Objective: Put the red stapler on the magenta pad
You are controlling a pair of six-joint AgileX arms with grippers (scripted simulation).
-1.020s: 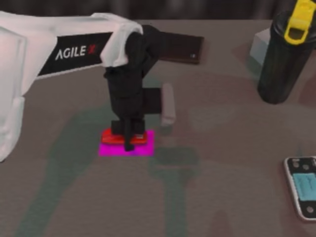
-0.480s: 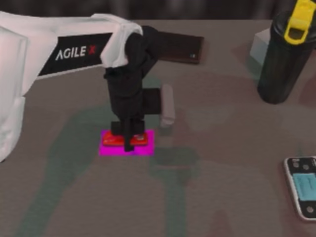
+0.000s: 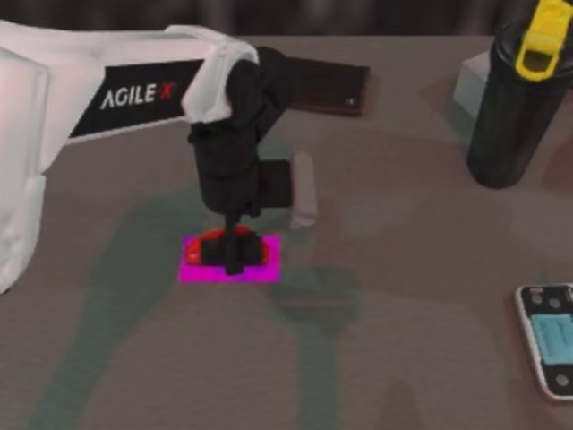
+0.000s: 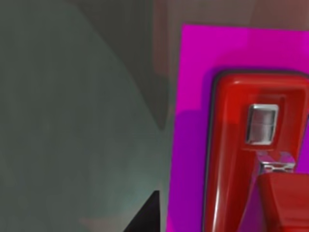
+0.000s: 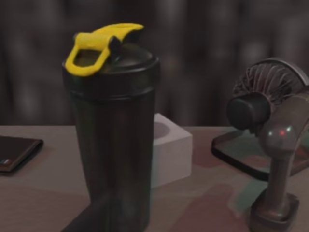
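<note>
The red stapler lies flat on the magenta pad, left of the table's middle. My left gripper hangs straight over it and hides its middle from above. In the left wrist view the stapler rests on the pad, and one dark fingertip stands off its side with a strip of magenta between them, so the gripper is open. My right arm is outside the top view, and one of its own dark fingertips shows at the bottom of its wrist view.
A dark brown wallet lies at the back behind the left arm. A tall black shaker with a yellow lid and a white block stand back right. A phone-like device lies at the right edge. A small fan stands near the shaker.
The stapler has come down from a slight overhang to rest on the pad. The left gripper has let go of it and stayed down over it.
</note>
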